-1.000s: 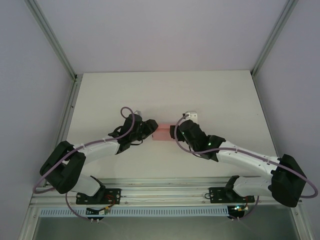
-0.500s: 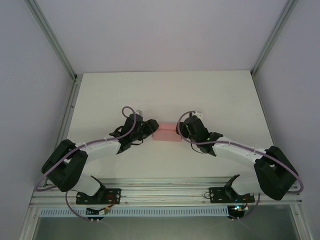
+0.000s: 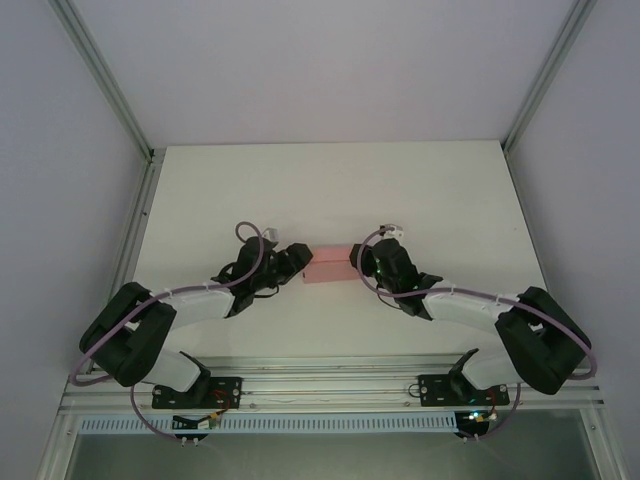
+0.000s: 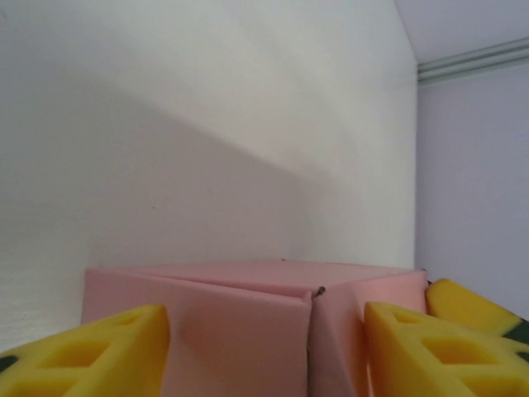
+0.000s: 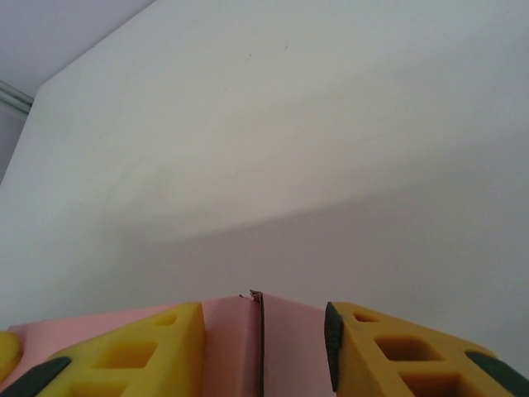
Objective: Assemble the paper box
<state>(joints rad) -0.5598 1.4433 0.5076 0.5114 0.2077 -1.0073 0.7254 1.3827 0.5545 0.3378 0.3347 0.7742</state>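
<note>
Paper box [image 3: 328, 266], seams visible from wrists, sits between parted left claw [image 4: 266, 331] and right claw [image 5: 264, 331].

Looking down from high above the near edge onto the whole counter [image 3: 400, 190]. From each wrist, low and very close, facing opposite ends of the paper box [image 3: 328, 266], shared with the overhead view.

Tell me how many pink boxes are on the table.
1. The paper box lies on the table, between the left gripper at its left end and the right gripper at its right end. The arms cover part of it, so another could be hidden.
</note>
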